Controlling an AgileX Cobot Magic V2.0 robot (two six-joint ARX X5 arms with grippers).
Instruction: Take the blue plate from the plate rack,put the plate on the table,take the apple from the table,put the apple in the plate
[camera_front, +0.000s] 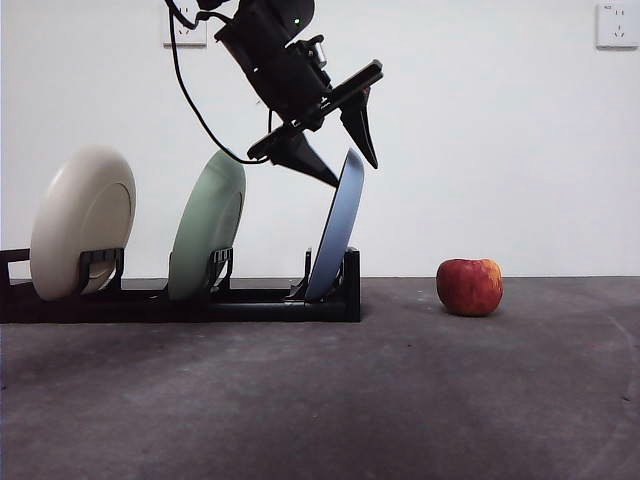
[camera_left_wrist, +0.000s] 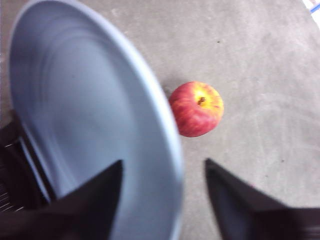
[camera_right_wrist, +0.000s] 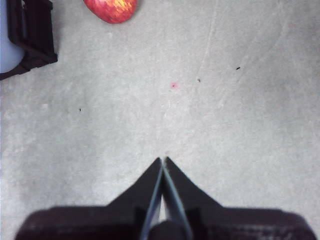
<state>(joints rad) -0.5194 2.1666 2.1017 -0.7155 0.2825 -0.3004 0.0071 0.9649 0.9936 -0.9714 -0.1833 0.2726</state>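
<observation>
Table (camera_front: 320, 400); left claw (camera_front: 345, 160) seemingly astride blue plate (camera_front: 335, 230) rim.

Rack (camera_front: 180, 300) sat on table (camera_front: 400, 400). In the rack: cream plate (camera_front: 80, 225) far left, green plate (camera_front: 207, 225) middle, blue plate (camera_front: 335, 230) rightmost slot. Apple (camera_front: 469, 287) lay on the table, right of the rack, apart from it.

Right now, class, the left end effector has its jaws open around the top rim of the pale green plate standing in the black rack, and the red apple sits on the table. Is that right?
Not quite. The left end effector straddles the pale periwinkle blue round plate, not the green one, as the front view shows. That plate stands in the long black pronged rack, and the red, yellow-streaked apple sits on the table.
</observation>
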